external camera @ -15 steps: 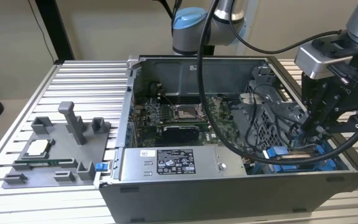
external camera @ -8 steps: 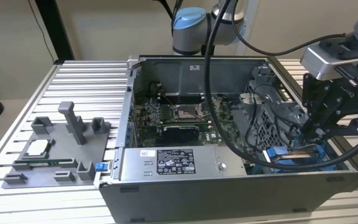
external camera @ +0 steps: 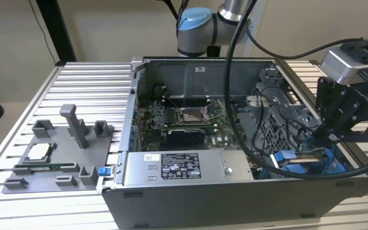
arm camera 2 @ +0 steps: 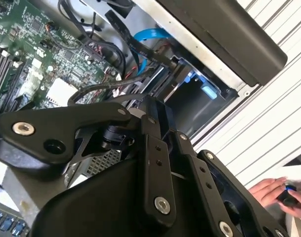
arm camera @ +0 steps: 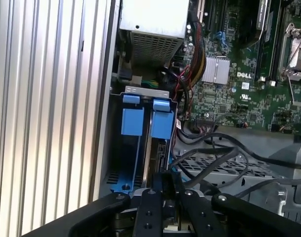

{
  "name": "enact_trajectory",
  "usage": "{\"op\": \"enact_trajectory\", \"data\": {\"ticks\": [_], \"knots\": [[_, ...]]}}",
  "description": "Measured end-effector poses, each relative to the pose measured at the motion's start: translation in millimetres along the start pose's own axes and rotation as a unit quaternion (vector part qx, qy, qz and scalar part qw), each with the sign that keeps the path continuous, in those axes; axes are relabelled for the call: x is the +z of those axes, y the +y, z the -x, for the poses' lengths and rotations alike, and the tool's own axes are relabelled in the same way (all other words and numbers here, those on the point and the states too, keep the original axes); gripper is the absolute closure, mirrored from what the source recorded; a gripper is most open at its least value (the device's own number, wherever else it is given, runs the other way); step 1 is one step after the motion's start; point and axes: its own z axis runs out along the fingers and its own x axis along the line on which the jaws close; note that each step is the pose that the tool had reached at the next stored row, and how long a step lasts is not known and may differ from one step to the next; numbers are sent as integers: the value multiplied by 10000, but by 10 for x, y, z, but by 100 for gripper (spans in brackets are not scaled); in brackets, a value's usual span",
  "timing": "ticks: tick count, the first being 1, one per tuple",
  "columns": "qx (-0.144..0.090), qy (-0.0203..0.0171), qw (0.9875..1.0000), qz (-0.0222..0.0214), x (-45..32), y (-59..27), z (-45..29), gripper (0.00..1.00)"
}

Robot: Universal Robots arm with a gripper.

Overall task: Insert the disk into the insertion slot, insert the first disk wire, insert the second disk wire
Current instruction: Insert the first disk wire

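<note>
Tray of pegs and holders (external camera: 63, 158) sits on the tabletop (external camera: 88, 88) well apart from the pincer (external camera: 329, 138), off on the exterior view's left of it. Spare parts are parked there, out of the arm's way. Closer to the pincer is the open computer case (external camera: 197, 76), laid on its side so the internals can be reached from above. Grey power supply box (external camera: 171, 167) and motherboard (external camera: 152, 120) lie between the tray and the pincer.

Pincer is down in the case's corner, right at the insertion slot (arm camera: 140, 91), a grey perforated bay with blue rails. Both wrist views look along the pincer into that bay, so I judge the approach to be lined up with the slot's long axis, as a slide-in fit needs. It's closed.

Disk (arm camera: 161, 124): my read is that it's the blue-framed piece standing on edge in the slot, just ahead of the pincer. It looks at least partly in; whether it's fully seated I can't confirm.

Black cables (arm camera: 214, 153) drape over the perforated cage just beside the pincer, and a blue cable (arm camera 2: 150, 35) loops a little beyond it. Can't tell which are the disk wires.

A person's hand (arm camera 2: 283, 195) rests on the tabletop outside the case, well apart from the pincer — clear of the work.
</note>
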Motion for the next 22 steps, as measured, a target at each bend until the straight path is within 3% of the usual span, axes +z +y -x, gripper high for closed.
{"op": "enact_trajectory", "data": {"ticks": [3,18,22], "knots": [[4,-20,10000,71,14,-57,-18,100],[5,-27,10000,78,18,-65,-20,100],[10,-34,9999,147,24,-76,-22,100]]}}
